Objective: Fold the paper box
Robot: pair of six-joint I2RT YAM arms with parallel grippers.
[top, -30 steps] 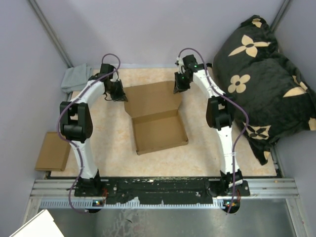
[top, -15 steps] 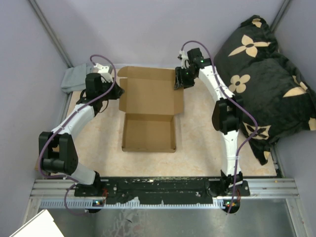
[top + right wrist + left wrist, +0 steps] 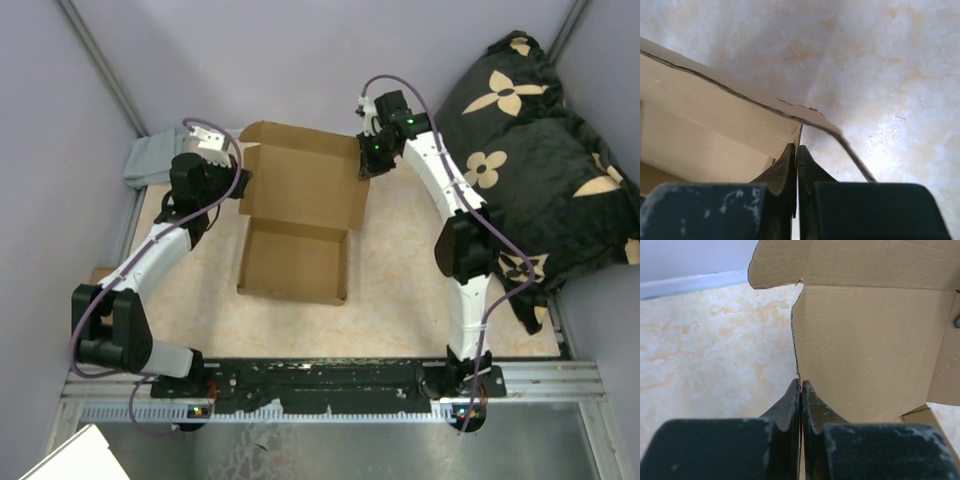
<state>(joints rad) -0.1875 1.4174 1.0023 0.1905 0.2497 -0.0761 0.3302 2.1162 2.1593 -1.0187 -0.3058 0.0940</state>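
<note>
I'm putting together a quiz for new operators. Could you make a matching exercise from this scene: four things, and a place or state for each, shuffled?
Things: 1 box; 2 grey cloth; 3 flowered cushion; 4 left arm's fingers.
Places or states: A far left corner; B off the right edge of the table; C middle of the table; D shut on the box's left edge.
Pairs: 1-C; 2-A; 3-B; 4-D.

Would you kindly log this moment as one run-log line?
left gripper: shut on left edge of box lid | right gripper: shut on right edge of lid | lid: lifted, not closed
</note>
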